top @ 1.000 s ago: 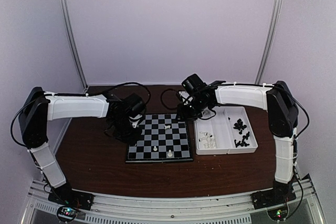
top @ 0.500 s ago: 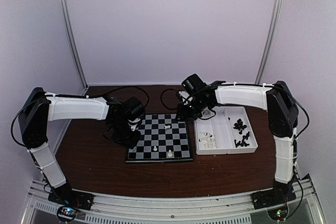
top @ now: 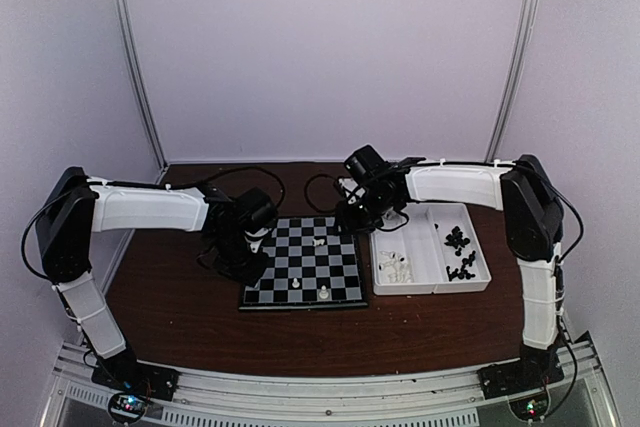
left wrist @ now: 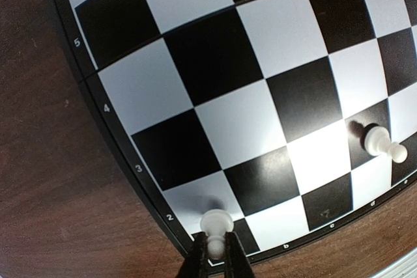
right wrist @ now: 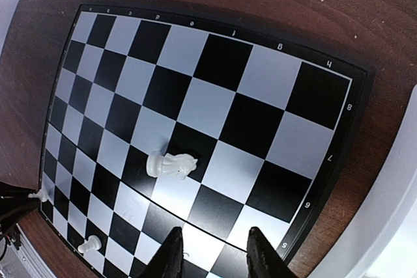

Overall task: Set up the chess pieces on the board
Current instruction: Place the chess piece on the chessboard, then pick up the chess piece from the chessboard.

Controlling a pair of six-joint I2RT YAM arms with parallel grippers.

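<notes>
white tray [top: 430,289] on table [top: 180,312] (dark wood)

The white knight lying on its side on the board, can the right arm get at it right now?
Probably yes. The right gripper hangs open and empty over the board, and the white knight lies just ahead of it with only bare squares between.

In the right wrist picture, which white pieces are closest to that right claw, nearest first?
1. White knight, just ahead of the right claw.
2. Loose pawn, lower left.
3. Gripped pawn, far left edge, held by the left claw.
</notes>
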